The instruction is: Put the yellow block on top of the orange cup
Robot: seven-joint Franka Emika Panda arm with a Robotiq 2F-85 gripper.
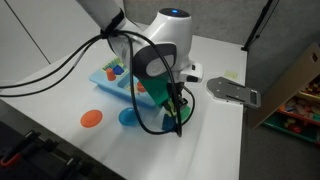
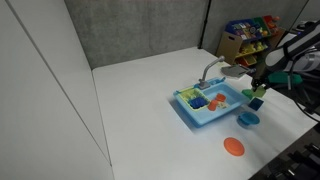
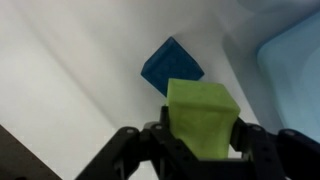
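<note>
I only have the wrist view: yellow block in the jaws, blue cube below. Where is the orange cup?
Observer: Some orange pieces lie inside the blue tray; too small to tell which is the cup.
Operator: Where's my block relative to it?
Observer: The yellow block hangs just past one end of the tray, in the gripper.
Operator: Anything else nearby?
Observer: A blue bowl sits on the table near a flat orange disc.

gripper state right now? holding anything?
gripper: closed, holding the yellow block.
</note>
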